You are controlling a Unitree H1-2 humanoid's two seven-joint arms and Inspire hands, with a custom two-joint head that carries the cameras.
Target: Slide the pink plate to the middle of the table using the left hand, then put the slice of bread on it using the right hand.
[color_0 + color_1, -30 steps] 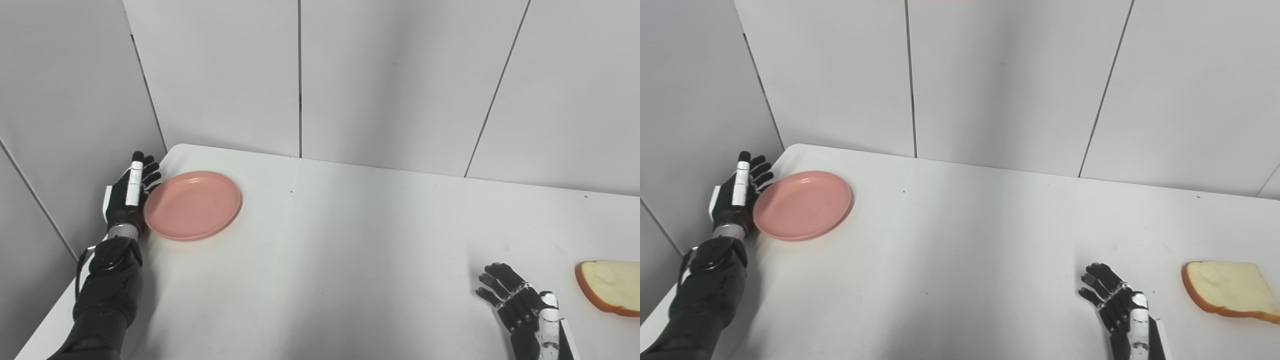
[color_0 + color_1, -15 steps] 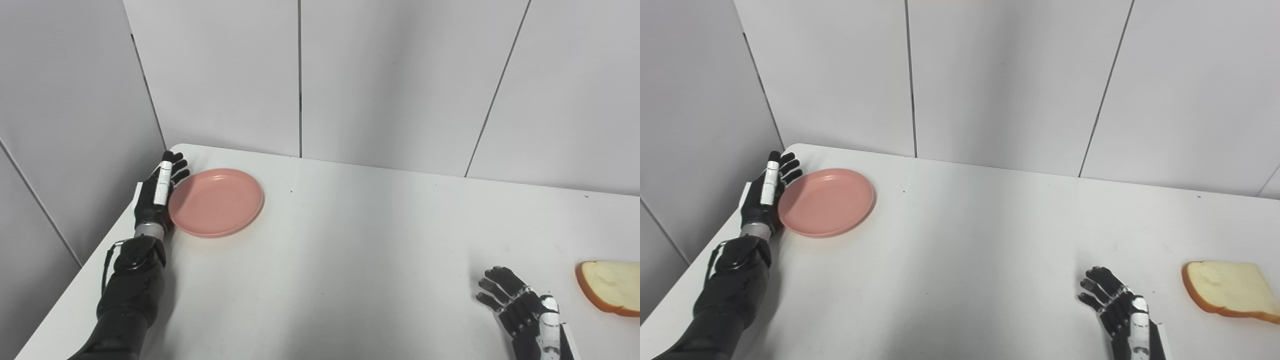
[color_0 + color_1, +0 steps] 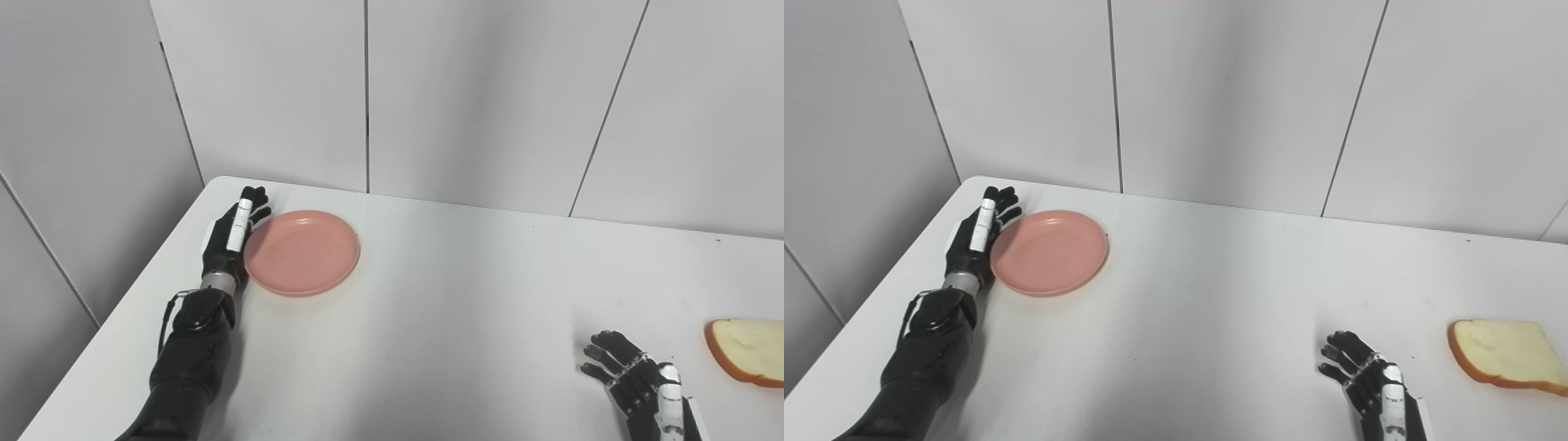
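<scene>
Left hand (image 3: 231, 239) flat, fingers straight, holding nothing, its edge pressed to the left rim of the pink plate (image 3: 303, 251) on the table (image 3: 429, 306). Right hand (image 3: 1369, 380) loose and empty; bread (image 3: 1503, 356) lies apart to its right.

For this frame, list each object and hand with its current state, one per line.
pink plate: flat on the table, empty, left of centre.
slice of bread: lying flat near the right edge, untouched.
left hand: open, flat against the plate's left rim.
right hand: open, holding nothing.
table: white.
</scene>
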